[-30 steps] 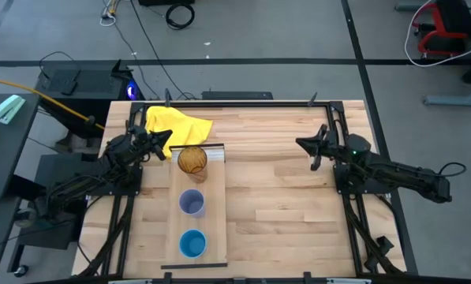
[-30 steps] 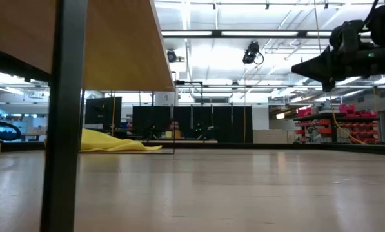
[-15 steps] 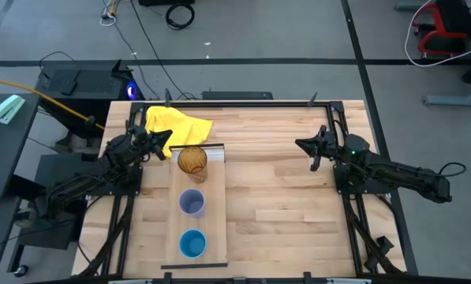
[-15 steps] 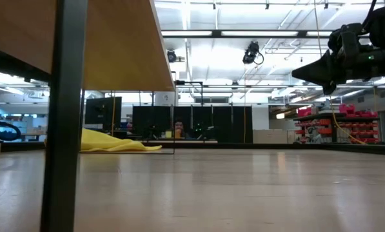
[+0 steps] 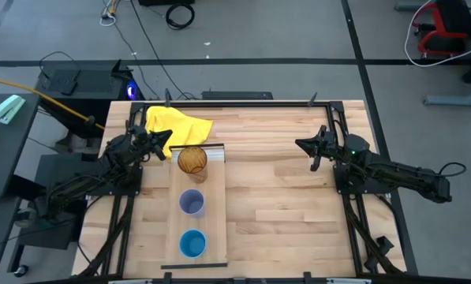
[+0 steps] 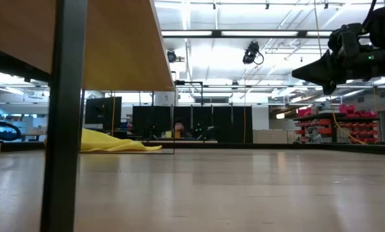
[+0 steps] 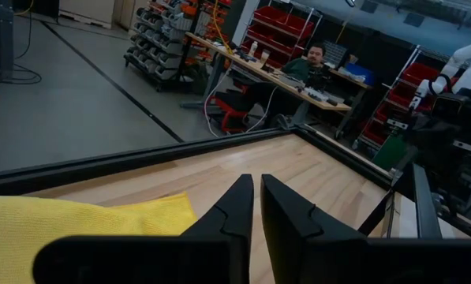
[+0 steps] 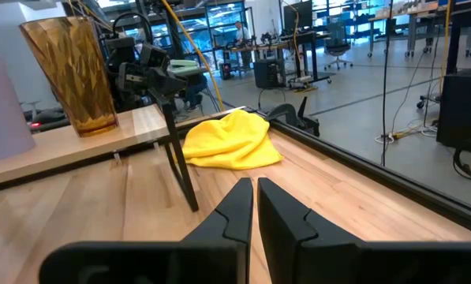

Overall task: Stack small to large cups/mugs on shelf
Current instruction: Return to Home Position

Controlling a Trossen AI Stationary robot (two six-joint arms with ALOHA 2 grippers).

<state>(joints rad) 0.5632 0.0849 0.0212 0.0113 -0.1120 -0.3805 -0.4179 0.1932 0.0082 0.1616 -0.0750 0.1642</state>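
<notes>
Standing on shelf (image 5: 214, 197): three cups (image 5: 192, 203) | left gripper (image 7: 256, 186) closed, empty | right gripper (image 8: 255, 186) closed, empty

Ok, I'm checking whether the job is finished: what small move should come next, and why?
Probably just park both arms: the amber cup, lavender cup and blue cup stand in a row on the shelf, and the left gripper and right gripper are shut, empty and clear of them.

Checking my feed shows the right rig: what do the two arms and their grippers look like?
Both arms are black, slender and jointed. The left gripper and right gripper each have two matte black fingers tapering to points. A green light glows on the right arm.
</notes>
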